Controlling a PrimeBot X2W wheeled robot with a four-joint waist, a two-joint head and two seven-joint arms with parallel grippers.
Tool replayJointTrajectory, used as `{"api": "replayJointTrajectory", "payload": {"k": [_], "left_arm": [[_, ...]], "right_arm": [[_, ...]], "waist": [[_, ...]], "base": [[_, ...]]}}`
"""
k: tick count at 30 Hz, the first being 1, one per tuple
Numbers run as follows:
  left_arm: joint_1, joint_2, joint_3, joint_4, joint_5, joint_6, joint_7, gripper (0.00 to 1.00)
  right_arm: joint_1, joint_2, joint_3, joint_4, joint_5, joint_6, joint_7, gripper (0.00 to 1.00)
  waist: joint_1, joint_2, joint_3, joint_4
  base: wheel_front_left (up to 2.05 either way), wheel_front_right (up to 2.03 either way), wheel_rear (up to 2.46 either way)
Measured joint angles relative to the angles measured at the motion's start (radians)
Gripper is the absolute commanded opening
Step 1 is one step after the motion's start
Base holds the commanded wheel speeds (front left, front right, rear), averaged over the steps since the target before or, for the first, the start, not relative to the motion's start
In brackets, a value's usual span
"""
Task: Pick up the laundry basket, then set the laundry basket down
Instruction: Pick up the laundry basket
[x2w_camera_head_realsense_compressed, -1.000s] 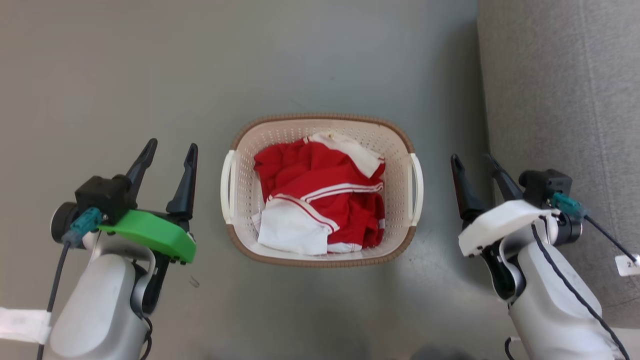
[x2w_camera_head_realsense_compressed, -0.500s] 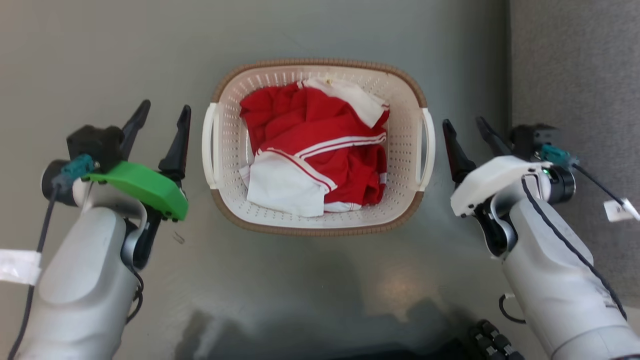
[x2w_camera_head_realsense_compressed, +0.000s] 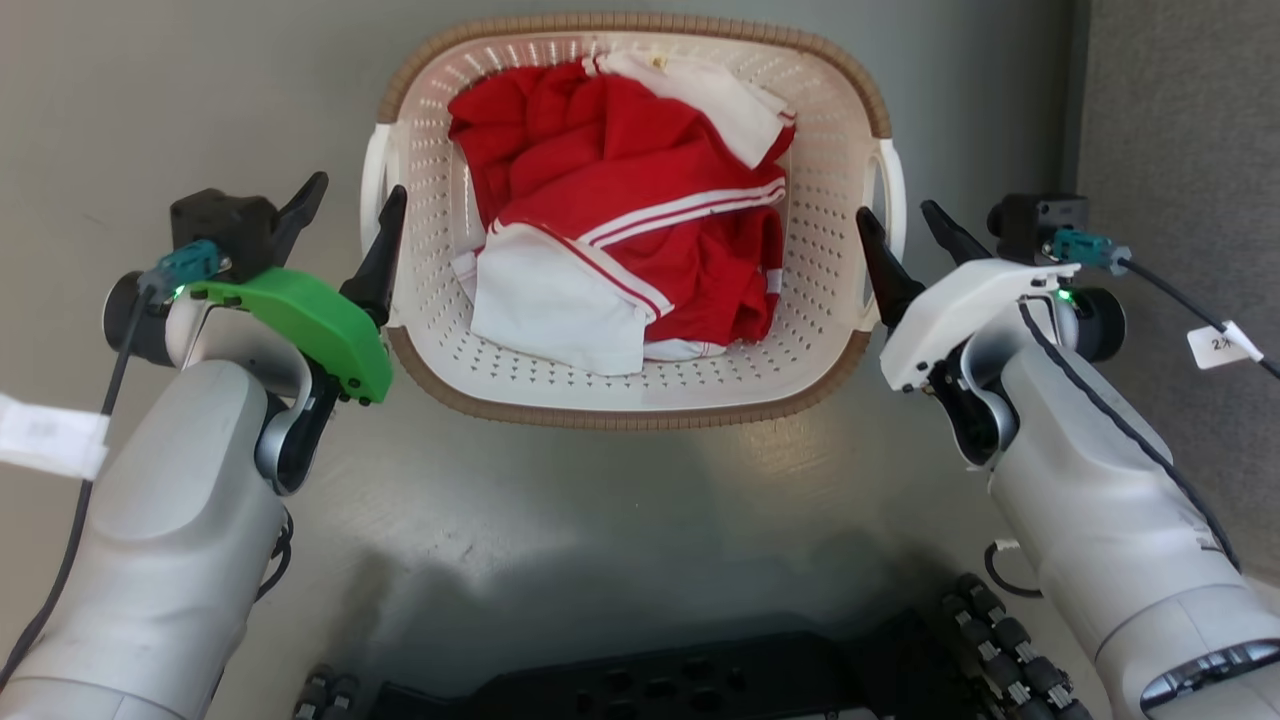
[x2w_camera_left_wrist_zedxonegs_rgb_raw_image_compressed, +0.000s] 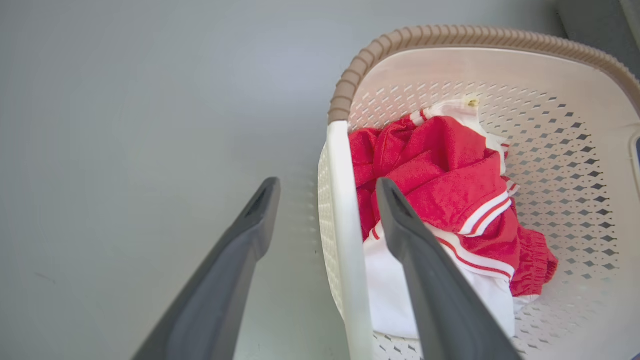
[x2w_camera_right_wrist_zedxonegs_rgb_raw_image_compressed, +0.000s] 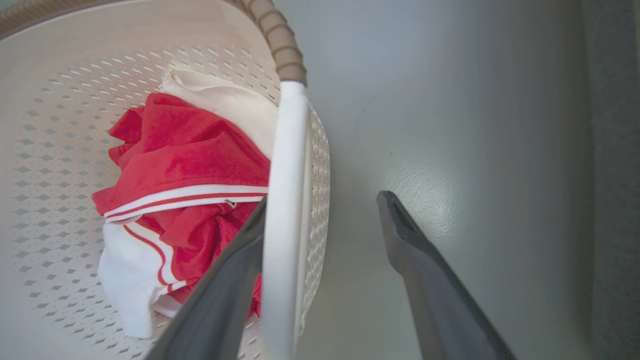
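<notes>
Grey floor (x2w_camera_head_realsense_compressed: 620, 520) bore the laundry basket (x2w_camera_head_realsense_compressed: 620, 418).
Left gripper (x2w_camera_head_realsense_compressed: 358, 186) and right gripper (x2w_camera_head_realsense_compressed: 895, 208) gaped unclenched, each straddling a basket side.

Open grey floor (x2w_camera_head_realsense_compressed: 180, 80) lies left of the laundry basket (x2w_camera_head_realsense_compressed: 630, 415). Its left handle (x2w_camera_head_realsense_compressed: 372, 190) stands between the spread fingers of the left gripper (x2w_camera_head_realsense_compressed: 358, 186), and its right handle (x2w_camera_head_realsense_compressed: 893, 170) between those of the right gripper (x2w_camera_head_realsense_compressed: 893, 208). Red and white clothes (x2w_camera_head_realsense_compressed: 620, 230) crowd the inside. A grey textured surface (x2w_camera_head_realsense_compressed: 1180, 100), perhaps upholstery, narrows the right-hand floor strip.

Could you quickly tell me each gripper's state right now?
Left gripper: open, straddling the left handle of the laundry basket.
Right gripper: open, straddling the right handle.
</notes>
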Motion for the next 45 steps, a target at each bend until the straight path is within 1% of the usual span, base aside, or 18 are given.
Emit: {"api": "replayJointTrajectory", "payload": {"k": [2, 5, 16, 17, 18, 19, 20, 21, 22, 23, 24, 27, 34, 42, 45], "left_arm": [[-0.007, 0.0, -0.008, 0.007, -0.003, 0.0, 0.007, 1.0], [-0.032, -0.002, -0.049, 0.036, -0.025, 0.0, 0.03, 1.0], [-0.077, -0.002, -0.11, 0.089, -0.106, 0.0, 0.03, 1.0], [-0.083, -0.002, -0.117, 0.093, -0.113, 0.0, 0.03, 1.0], [-0.087, -0.002, -0.122, 0.096, -0.119, 0.0, 0.03, 0.99], [-0.091, -0.002, -0.127, 0.1, -0.124, 0.0, 0.03, 0.56], [-0.095, -0.002, -0.13, 0.102, -0.128, 0.0, 0.03, 0.38], [-0.098, -0.002, -0.133, 0.105, -0.133, 0.0, 0.03, 0.38], [-0.102, -0.002, -0.137, 0.107, -0.138, 0.0, 0.03, 0.16], [-0.105, -0.003, -0.14, 0.109, -0.147, -0.001, 0.03, 0.0], [-0.106, -0.007, -0.146, 0.111, -0.159, -0.007, 0.031, 0.0], [-0.107, -0.024, -0.159, 0.122, -0.189, -0.005, 0.027, 0.0], [-0.107, -0.026, -0.193, 0.169, -0.211, -0.003, 0.014, 0.0], [-0.102, -0.027, -0.229, 0.213, -0.252, -0.003, 0.007, 0.0], [-0.101, -0.028, -0.244, 0.226, -0.274, -0.003, 0.023, 0.0]], "right_arm": [[-0.007, 0.0, 0.01, 0.004, 0.016, 0.003, 0.0, 1.0], [-0.035, 0.0, 0.041, 0.022, 0.052, 0.003, 0.004, 1.0], [-0.081, -0.001, 0.105, 0.063, 0.127, 0.003, 0.002, 1.0], [-0.086, -0.001, 0.112, 0.065, 0.134, 0.003, 0.002, 0.95], [-0.09, -0.001, 0.118, 0.068, 0.14, 0.003, 0.001, 0.75], [-0.094, -0.001, 0.122, 0.071, 0.146, 0.002, 0.0, 0.39], [-0.098, -0.001, 0.127, 0.074, 0.151, 0.002, 0.0, 0.18], [-0.101, -0.001, 0.132, 0.077, 0.154, 0.002, 0.0, 0.18], [-0.103, -0.001, 0.137, 0.08, 0.158, 0.002, 0.0, 0.0], [-0.106, 0.003, 0.145, 0.081, 0.163, 0.002, 0.0, 0.0], [-0.109, 0.007, 0.148, 0.082, 0.17, -0.002, 0.0, 0.0], [-0.114, 0.01, 0.162, 0.09, 0.19, -0.005, -0.002, 0.0], [-0.114, 0.017, 0.202, 0.116, 0.216, -0.007, -0.01, 0.0], [-0.11, 0.018, 0.251, 0.135, 0.269, 0.003, -0.013, 0.0], [-0.11, 0.018, 0.266, 0.142, 0.29, 0.004, 0.001, 0.0]], "waist": [[0.0, 0.0, 0.008, 0.0], [-0.0001, 0.0, 0.037, -0.001], [-0.0001, 0.0, 0.064, 0.002], [-0.0001, 0.0, 0.065, 0.003], [-0.0001, 0.0, 0.066, 0.003], [-0.0001, 0.0, 0.067, 0.004], [0.0, 0.0, 0.068, 0.004], [0.0, 0.0, 0.069, 0.004], [-0.0001, 0.0, 0.07, 0.005], [-0.0001, 0.0, 0.07, 0.005], [-0.0001, 0.0, 0.07, 0.005], [-0.0001, 0.0, 0.066, 0.005], [-0.0001, 0.0, 0.029, 0.003], [-0.0001, 0.0, -0.055, -0.002], [-0.0001, 0.0, -0.094, -0.006]], "base": [[0.0, 0.0, 0.0], [0.0, 0.0, 0.0], [0.0, 0.0, 0.0], [0.0, 0.0, 0.0], [0.0, 0.0, 0.0], [0.0, 0.0, 0.0], [0.0, 0.0, 0.0], [0.0, 0.0, 0.0], [0.0, 0.0, 0.0], [0.0, 0.0, 0.0], [0.0, 0.0, 0.0], [0.0, 0.0, 0.0], [0.0, 0.0, 0.0], [0.0, 0.0, 0.0], [0.0, 0.0, 0.0]]}}
